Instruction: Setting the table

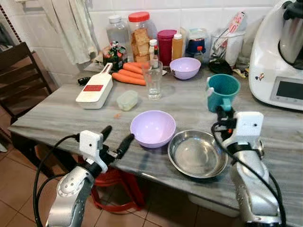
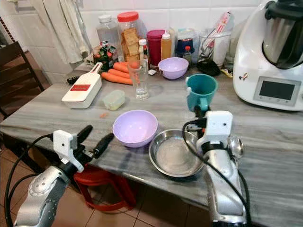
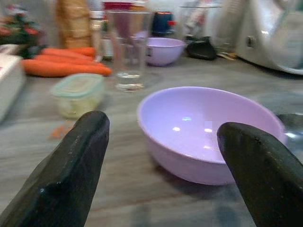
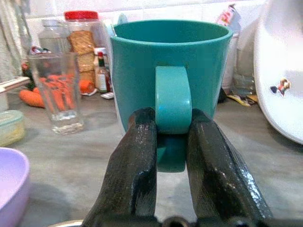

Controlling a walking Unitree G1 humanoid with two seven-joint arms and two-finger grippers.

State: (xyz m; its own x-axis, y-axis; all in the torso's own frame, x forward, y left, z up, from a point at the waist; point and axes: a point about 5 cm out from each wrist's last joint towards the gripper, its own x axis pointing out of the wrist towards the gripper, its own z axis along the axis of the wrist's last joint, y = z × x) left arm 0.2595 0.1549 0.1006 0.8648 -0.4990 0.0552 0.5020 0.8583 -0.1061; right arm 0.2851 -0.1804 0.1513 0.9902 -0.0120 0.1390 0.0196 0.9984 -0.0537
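- Grey stone surface (image 1: 71, 113) against a tiled wall, its far edge crowded with jars, carrots and a kitchen machine.
- My right claw (image 4: 173, 127) is clenched on the handle of the teal mug (image 1: 223, 91), which it holds up off the table.
- My left claw (image 1: 117, 138) is spread wide and empty; the purple bowl (image 1: 152, 127) sits just ahead, not touched.
- The steel plate (image 1: 197, 153) lies beside the right claw, touching that bowl.
- By my reckoning the setting has barely begun: mug in hand, bowl, plate and glass (image 1: 153, 79) still to be placed.
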